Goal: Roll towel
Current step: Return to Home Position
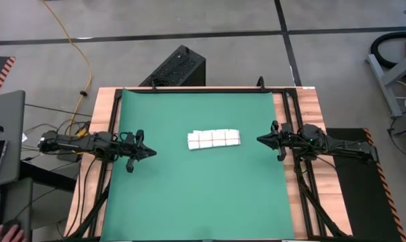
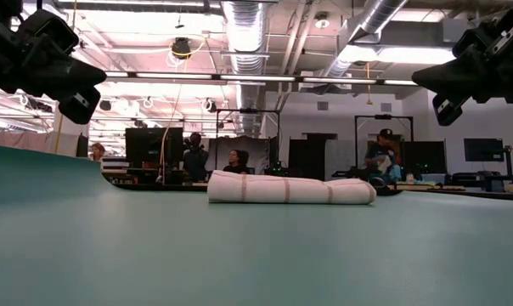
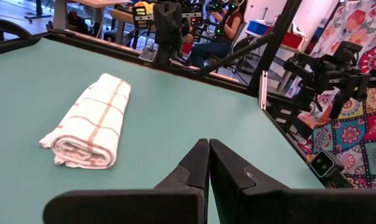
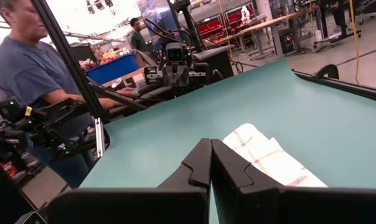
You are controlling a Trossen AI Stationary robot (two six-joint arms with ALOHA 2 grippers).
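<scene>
Surface [image 1: 304, 101] carries the green mat [image 1: 189, 202]. The towel [image 1: 214, 139] lies mid-mat as a tight roll, long axis running between the two arms, layers showing at the end in the left wrist view. We see the left hand [image 1: 151, 152] off one end and the right hand [image 1: 260, 140] off the other, both raised and clear of the roll. Both hands are closed, fingers together, holding nothing. We judge rolling done; the arms are parked and nothing is left.
</scene>
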